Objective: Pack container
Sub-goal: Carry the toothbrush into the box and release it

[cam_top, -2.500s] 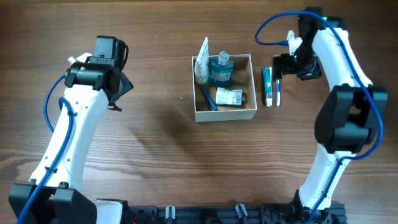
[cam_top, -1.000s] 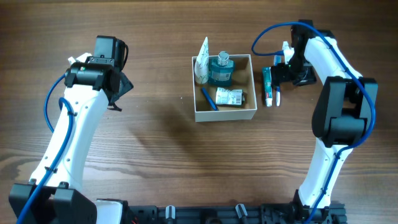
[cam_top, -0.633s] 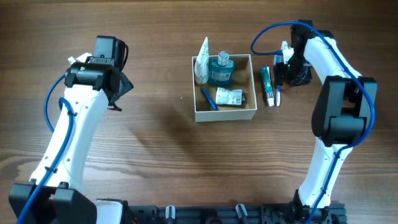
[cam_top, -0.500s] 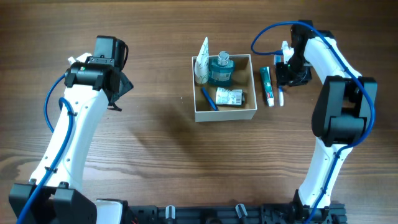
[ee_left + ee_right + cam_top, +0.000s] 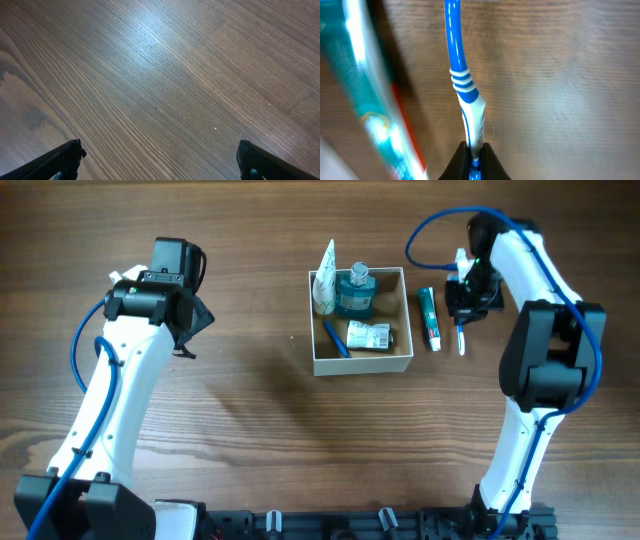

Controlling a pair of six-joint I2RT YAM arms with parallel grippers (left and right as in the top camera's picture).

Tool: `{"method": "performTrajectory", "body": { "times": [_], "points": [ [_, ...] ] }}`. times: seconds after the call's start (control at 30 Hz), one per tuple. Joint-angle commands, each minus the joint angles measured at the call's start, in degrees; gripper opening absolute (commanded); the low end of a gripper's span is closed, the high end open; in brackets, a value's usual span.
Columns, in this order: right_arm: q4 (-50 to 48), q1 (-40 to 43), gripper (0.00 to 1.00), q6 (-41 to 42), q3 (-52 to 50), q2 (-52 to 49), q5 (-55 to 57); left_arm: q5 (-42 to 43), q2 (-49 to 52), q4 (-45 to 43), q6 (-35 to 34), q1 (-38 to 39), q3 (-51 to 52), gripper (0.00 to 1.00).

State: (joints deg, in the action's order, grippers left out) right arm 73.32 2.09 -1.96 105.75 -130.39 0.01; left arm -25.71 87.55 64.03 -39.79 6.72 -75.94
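The right claw (image 5: pixel 474 150) has just snapped together on the blue-and-white toothbrush (image 5: pixel 462 85), pinching its handle beside the toothpaste tube (image 5: pixel 428 318). The box (image 5: pixel 362 365) sits mid-way across the worktop (image 5: pixel 260 430), near them (already part filled), so a lift across looks next. The left claw (image 5: pixel 159 152) hangs spread.

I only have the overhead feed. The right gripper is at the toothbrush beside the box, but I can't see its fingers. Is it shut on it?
Observer: Yes. The right wrist view shows the right gripper shut on the toothbrush, pinching its blue-and-white handle.
Operator: Anything else caught with it?
Observer: No. The toothpaste tube lies off to one side, outside the grip.
Operator: And the other arm?
Observer: Its wrist view shows the left gripper open wide, holding nothing, only bare table wood below.
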Motion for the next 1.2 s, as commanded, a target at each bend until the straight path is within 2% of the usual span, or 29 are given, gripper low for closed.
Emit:
{"method": "performTrajectory", "body": {
  "times": [0.0, 0.13, 0.27, 0.33, 0.57, 0.77, 1.1, 1.17],
  "points": [
    [6.32, 0.13, 0.04, 6.64, 9.73, 2.03, -0.46, -0.92, 0.22, 0.0, -0.98, -0.24, 0.37, 1.0],
    [13.11, 0.11, 0.04, 11.82, 16.2, 5.46, -8.74, -0.92, 0.22, 0.02, -0.98, -0.24, 0.37, 1.0],
    [13.35, -0.63, 0.04, 13.4, 16.5, 9.77, -22.34, -0.92, 0.22, 0.02, -0.98, -0.24, 0.37, 1.0],
    [13.73, -1.53, 0.04, 16.57, 16.5, 11.02, -23.89, -0.92, 0.22, 0.0, -0.98, -0.24, 0.37, 1.0],
    [17.11, -6.36, 0.04, 32.79, 16.48, 12.31, -22.62, -0.92, 0.22, 0.0, -0.98, -0.24, 0.37, 1.0],
    [18.71, -11.61, 0.04, 48.57, 16.37, 12.2, -11.54, -0.92, 0.22, 0.0, -0.98, -0.24, 0.37, 1.0],
    [16.06, -18.36, 0.04, 50.42, 16.37, 12.2, -9.42, -0.92, 0.22, 0.0, -0.98, -0.24, 0.37, 1.0],
    [16.09, -18.71, 0.08, 50.42, 16.37, 12.2, -9.42, -0.92, 0.22, 0.0, -0.98, -0.24, 0.37, 1.0]
  ]
}}
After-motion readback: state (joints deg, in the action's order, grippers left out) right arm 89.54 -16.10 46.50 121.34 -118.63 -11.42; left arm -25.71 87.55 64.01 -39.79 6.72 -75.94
